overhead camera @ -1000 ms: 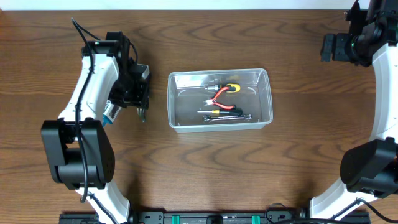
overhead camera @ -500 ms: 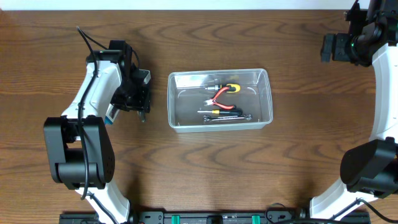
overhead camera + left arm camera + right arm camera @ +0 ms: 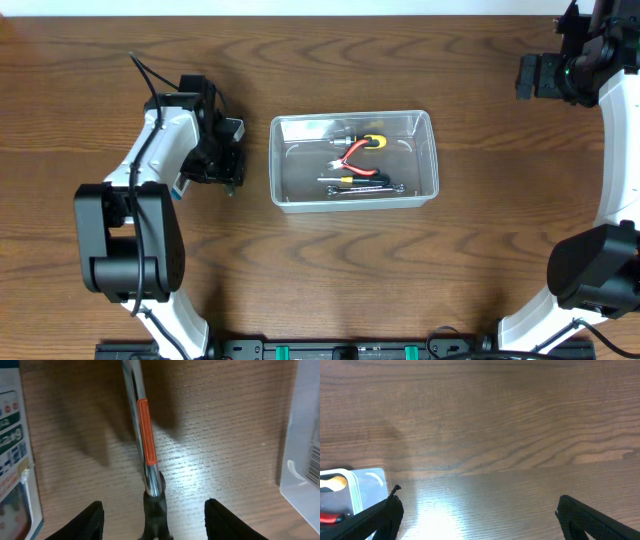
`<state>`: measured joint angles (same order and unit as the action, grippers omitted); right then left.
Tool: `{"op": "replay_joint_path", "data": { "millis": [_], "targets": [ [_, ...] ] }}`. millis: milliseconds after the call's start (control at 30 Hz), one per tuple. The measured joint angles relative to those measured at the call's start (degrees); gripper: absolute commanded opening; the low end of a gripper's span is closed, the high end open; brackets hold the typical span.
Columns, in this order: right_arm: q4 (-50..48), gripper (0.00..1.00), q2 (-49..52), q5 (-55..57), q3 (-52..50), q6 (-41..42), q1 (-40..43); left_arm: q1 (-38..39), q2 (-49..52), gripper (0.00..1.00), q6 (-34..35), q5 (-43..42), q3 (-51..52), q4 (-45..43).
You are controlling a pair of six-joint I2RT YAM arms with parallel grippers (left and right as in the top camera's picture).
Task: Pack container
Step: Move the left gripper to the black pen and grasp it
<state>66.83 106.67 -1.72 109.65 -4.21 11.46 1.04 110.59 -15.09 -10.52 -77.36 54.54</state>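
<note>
The clear plastic container (image 3: 275, 160) sits mid-table and holds red-and-yellow pliers (image 3: 358, 148), a small screwdriver and a wrench. Its wall also shows at the right edge of the left wrist view (image 3: 305, 435) and as a corner at the lower left of the right wrist view (image 3: 367, 482). My left gripper (image 3: 226, 168) is low over the table just left of the container. In its wrist view the left gripper (image 3: 155, 521) stands open, straddling a metal tool with an orange stripe (image 3: 146, 435) that lies on the wood; neither finger touches it. My right gripper (image 3: 528, 76) hangs wide open at the far right, holding nothing.
A blue-and-white printed packet (image 3: 178, 183) lies beside the left arm, at the left edge of the left wrist view (image 3: 12, 460). Bare wood lies under the right gripper (image 3: 480, 510).
The left arm has moved slightly down over the striped tool. The right arm and the container have not moved.
</note>
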Motion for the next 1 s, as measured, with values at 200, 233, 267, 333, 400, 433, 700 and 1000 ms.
{"op": "replay_joint_path", "data": {
  "millis": [200,233,267,333,400,433,700,1000],
  "targets": [
    [0.0,0.99,0.0,0.0,0.0,0.0,0.0,0.0,3.4,0.51,0.0,0.0,0.0,-0.2],
    [0.0,0.99,0.0,0.0,0.0,0.0,0.0,0.0,4.0,0.52,0.0,0.0,0.0,-0.2],
    [0.0,0.99,0.0,0.0,0.0,0.0,0.0,0.0,4.5,0.51,0.0,0.0,0.0,-0.2],
    [0.0,0.99,0.0,0.0,0.0,0.0,0.0,0.0,5.2,0.50,0.0,0.0,0.0,-0.3],
    [0.0,0.99,0.0,0.0,0.0,0.0,0.0,0.0,5.3,0.48,0.0,0.0,0.0,-0.3],
    [0.0,0.99,0.0,0.0,0.0,0.0,0.0,0.0,5.3,0.46,0.0,0.0,0.0,-0.5],
    [0.0,0.99,0.0,0.0,0.0,0.0,0.0,0.0,5.3,0.24,0.2,0.0,0.0,-0.5],
    [0.0,0.99,0.0,0.0,0.0,0.0,0.0,0.0,5.3,0.06,-0.2,0.0,0.1,-0.5]
  ]
}}
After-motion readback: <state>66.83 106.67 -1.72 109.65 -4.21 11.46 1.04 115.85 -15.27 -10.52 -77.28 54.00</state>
